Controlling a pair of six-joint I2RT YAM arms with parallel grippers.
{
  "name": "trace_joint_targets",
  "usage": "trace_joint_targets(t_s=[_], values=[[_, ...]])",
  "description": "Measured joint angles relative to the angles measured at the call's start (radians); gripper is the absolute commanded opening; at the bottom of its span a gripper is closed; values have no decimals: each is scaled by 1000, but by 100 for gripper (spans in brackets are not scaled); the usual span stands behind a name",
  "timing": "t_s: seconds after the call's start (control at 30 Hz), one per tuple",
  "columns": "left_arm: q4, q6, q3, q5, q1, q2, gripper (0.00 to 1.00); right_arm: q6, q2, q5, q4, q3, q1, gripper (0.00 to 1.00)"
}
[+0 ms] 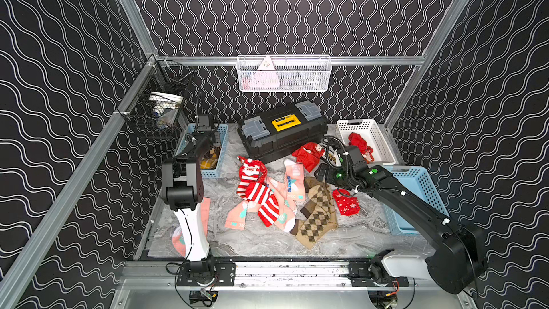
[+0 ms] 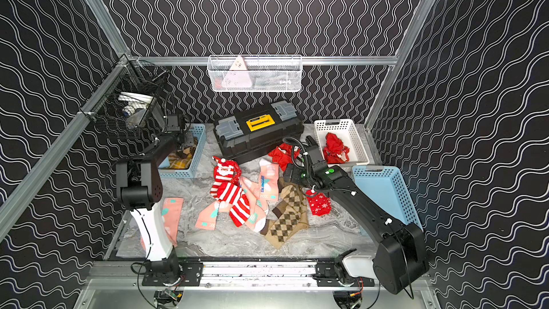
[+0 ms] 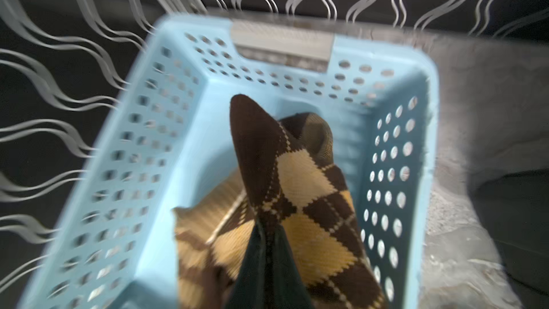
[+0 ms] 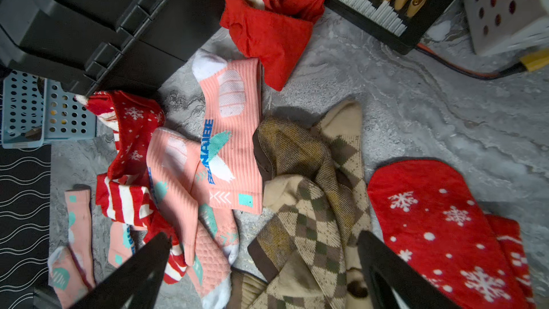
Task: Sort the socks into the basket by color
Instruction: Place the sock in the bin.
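My left gripper [image 3: 269,227] is pinched tight on a brown-and-yellow argyle knit sock [image 3: 300,179]. The sock hangs into the light blue perforated plastic basket [image 3: 190,34]. In the left wrist view it fills the lower centre of the frame, its dark toe pointing up toward the basket's far wall. I cannot tell whether it touches the basket floor. In both top views this basket sits left of centre, with a mustard plaid sock [image 1: 208,162] lying inside it.

My right gripper [image 4: 263,234] has its jaws wide apart and holds nothing. It hovers over the sock pile in the middle of the grey marbled tabletop [image 1: 252,242]. In the right wrist view, the tan-brown argyle socks [image 4: 312,203] lie between my two fingers.

In a top view the pile runs from a red-and-white striped Santa sock [image 1: 258,196] at centre left, across overlapping salmon-pink socks with teal marks and blue lettering [image 1: 294,179], to the argyle pair. A red snowflake sock [image 1: 346,203] lies just right of them.

A crumpled red sock [image 1: 307,154] lies just beside the black plastic toolbox with a yellow handle [image 1: 282,132]. More red socks [image 1: 359,142] lie in the white perforated basket [image 1: 383,147] at upper right. One lone salmon-pink sock [image 1: 205,212] lies at lower left, partly hidden by my left arm. A second light blue basket [image 1: 416,191] sits at the right edge behind my right arm.
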Motion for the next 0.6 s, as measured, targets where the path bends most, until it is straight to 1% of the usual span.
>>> trace_joint_targets(t_s=[0.07,0.13,0.3,0.43,0.5,0.6], values=[[-8,-4,2,20,0,17,38,0,1,3,-10,3,1,100],[-11,-20,2,32,0,22,50,0,0,5,-13,5,1,100],[-13,-26,0,72,0,21,62,-4,-7,21,-23,13,1,100],[-21,-46,-7,94,0,-11,69,-8,-8,24,-31,13,1,100],[-22,-51,-7,102,0,-37,72,-8,-8,25,-41,13,1,100],[-25,-71,-3,124,0,-85,73,-11,-5,25,-59,8,1,100]])
